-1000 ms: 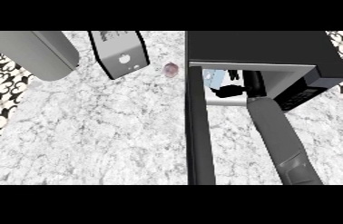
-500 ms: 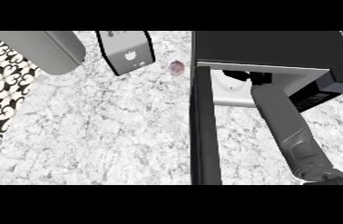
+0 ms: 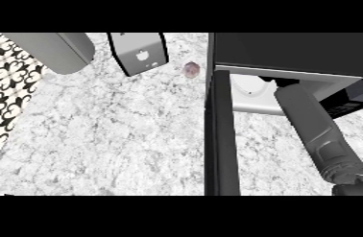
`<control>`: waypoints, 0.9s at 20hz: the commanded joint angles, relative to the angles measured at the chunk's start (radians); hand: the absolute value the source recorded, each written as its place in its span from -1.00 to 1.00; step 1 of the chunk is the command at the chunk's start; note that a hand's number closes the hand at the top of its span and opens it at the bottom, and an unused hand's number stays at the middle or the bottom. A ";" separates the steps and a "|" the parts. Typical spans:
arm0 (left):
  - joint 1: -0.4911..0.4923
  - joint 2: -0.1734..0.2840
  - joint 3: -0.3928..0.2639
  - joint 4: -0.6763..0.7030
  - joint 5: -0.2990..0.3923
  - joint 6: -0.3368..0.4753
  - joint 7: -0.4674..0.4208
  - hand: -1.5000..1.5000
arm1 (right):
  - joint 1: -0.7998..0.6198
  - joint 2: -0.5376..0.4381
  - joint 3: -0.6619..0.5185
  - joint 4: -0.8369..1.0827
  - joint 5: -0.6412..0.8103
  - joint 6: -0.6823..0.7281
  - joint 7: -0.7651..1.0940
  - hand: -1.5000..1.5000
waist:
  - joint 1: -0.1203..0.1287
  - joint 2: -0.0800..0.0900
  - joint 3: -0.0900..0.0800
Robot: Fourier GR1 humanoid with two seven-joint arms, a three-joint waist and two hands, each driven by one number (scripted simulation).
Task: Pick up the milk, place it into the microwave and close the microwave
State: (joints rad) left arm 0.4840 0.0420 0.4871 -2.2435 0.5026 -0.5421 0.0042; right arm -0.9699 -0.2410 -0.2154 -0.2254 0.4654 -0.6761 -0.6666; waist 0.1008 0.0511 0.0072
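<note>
Microwave (image 3: 284, 51) upper right of frame, its door (image 3: 221, 135) swung open down the middle. Right forearm (image 3: 315, 130) reaches inside. Toaster (image 3: 138, 51) top centre, small object (image 3: 190, 69) betw. toaster & microwave.

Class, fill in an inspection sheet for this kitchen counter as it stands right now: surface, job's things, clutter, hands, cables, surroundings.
Surface: white-and-grey marble counter top, mostly bare.
Job's things: black microwave at the right, its dark door swung open toward the viewer; pale interior with a round white turntable plate visible. Milk: not visible.
Clutter: small pinkish round object beside the microwave; grey box appliance with a black edge; rounded grey metal object at the upper left.
Hands: right grey forearm reaches into the microwave, hand hidden; left hand nothing seen.
Cables: nothing seen.
Surroundings: black-and-white patterned strip along the left edge.
</note>
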 commanded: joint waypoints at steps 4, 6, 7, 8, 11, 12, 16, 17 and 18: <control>-0.057 0.022 0.002 0.033 -0.032 0.017 0.007 -1.00 | -0.017 -0.061 -0.001 0.091 0.042 -0.181 0.097 -1.00 | 0.011 0.009 -0.003; -0.031 0.020 -0.001 0.012 -0.045 -0.006 -0.002 -1.00 | 0.009 -0.119 0.013 0.175 0.076 -0.291 0.253 -1.00 | 0.030 0.017 -0.007; -0.040 0.024 0.015 0.065 -0.044 -0.019 -0.027 -1.00 | -0.012 -0.107 0.026 0.162 0.086 -0.268 0.217 -1.00 | 0.033 0.011 -0.007; -0.053 0.007 -0.004 0.048 -0.071 0.001 -0.019 -1.00 | -0.022 -0.096 0.023 0.139 0.079 -0.218 0.162 -1.00 | 0.022 0.009 -0.003; -0.067 0.024 -0.004 0.038 -0.095 0.004 -0.010 -1.00 | -0.038 -0.059 0.015 0.106 0.064 -0.122 0.075 -1.00 | 0.024 0.008 0.000; -0.057 0.018 0.001 0.070 -0.088 -0.019 -0.035 -1.00 | -0.030 -0.047 0.015 0.113 0.064 -0.126 0.072 -1.00 | 0.027 0.004 -0.002; -0.074 0.012 -0.047 0.071 -0.116 -0.036 -0.029 -1.00 | -0.058 -0.084 0.009 0.101 0.055 -0.023 0.018 -1.00 | 0.020 0.006 -0.001; -0.073 0.016 -0.059 0.064 -0.127 -0.038 -0.014 -1.00 | -0.065 -0.042 0.001 0.103 0.046 -0.050 0.025 -1.00 | 0.024 0.006 0.000; -0.080 0.018 -0.073 0.056 -0.130 -0.038 -0.002 -1.00 | -0.056 -0.027 0.003 0.102 0.046 -0.031 -0.004 -1.00 | 0.018 0.004 0.000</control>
State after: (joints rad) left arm 0.4142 0.0581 0.4500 -2.1814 0.3966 -0.5672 -0.0132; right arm -0.9952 -0.2889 -0.2135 -0.1175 0.5116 -0.7556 -0.6404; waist 0.1134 0.0523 0.0071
